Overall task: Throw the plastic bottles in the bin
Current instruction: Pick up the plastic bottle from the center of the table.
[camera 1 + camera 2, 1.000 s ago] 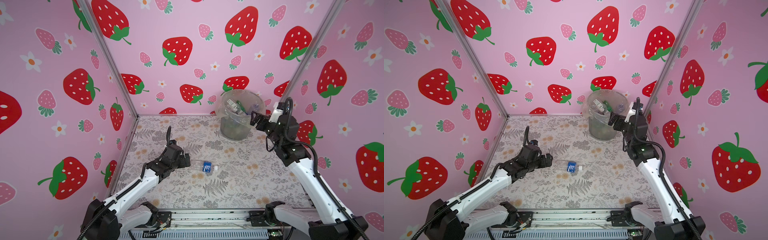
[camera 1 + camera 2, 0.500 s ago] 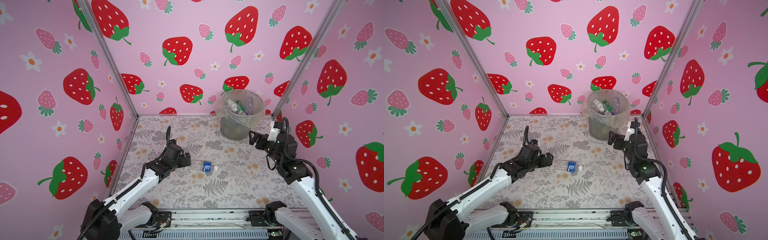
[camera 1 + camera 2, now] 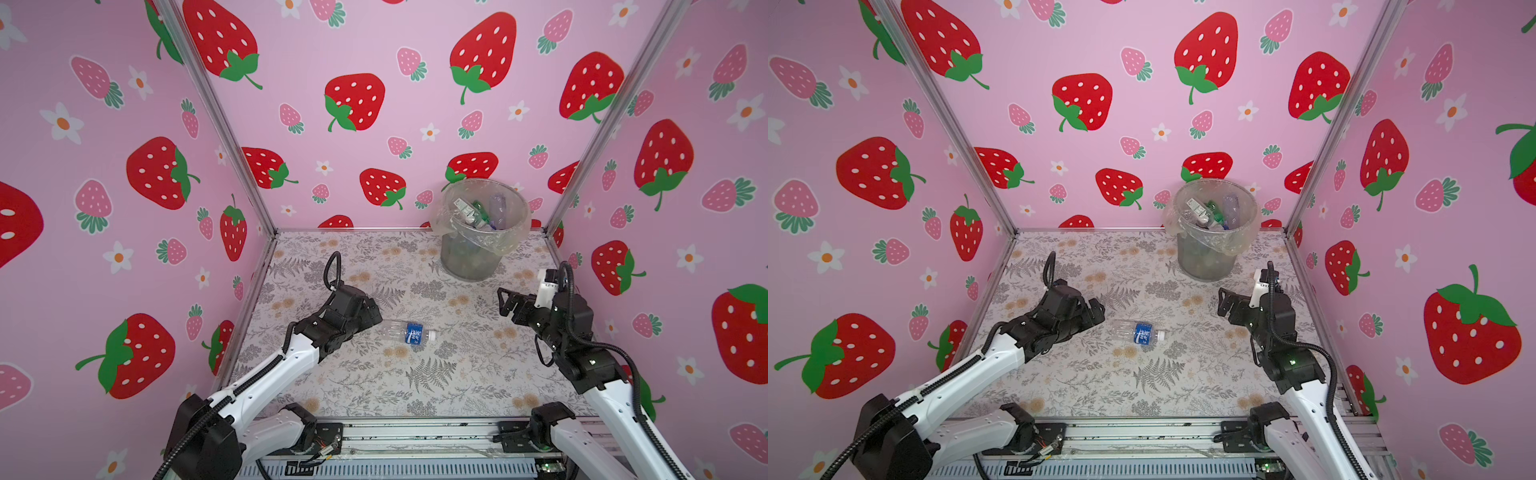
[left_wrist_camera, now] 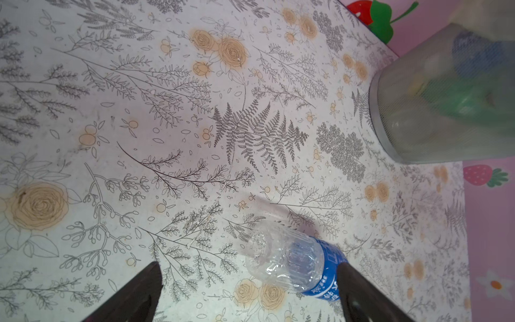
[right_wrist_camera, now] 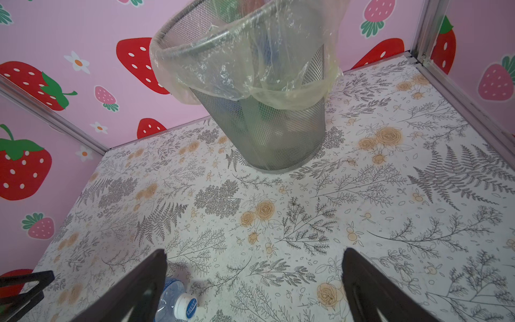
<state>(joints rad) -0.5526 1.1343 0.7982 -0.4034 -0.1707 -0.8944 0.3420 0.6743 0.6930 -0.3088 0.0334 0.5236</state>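
Observation:
One clear plastic bottle (image 3: 409, 332) with a blue label and white cap lies on its side mid-floor in both top views (image 3: 1138, 332). My left gripper (image 3: 372, 318) is open just left of its base. In the left wrist view the bottle (image 4: 292, 262) lies between the spread fingertips, not gripped. My right gripper (image 3: 503, 301) is open and empty, hovering in front of the bin (image 3: 469, 257). Its wrist view shows the bottle's cap end (image 5: 178, 302) beside one finger. The grey mesh bin (image 3: 1204, 257) with a clear liner holds several bottles (image 3: 478, 210).
Pink strawberry walls with metal corner posts (image 3: 582, 166) close in the floor on three sides. The bin (image 5: 278, 139) stands at the back right near the corner. The floral floor (image 3: 415, 374) stretches from the bottle to the front rail (image 3: 415, 436).
My right arm has drawn back from the bin's rim toward the front and dropped lower, its gripper still open. The left gripper has turned slightly in place, and the floor bottle has not moved.

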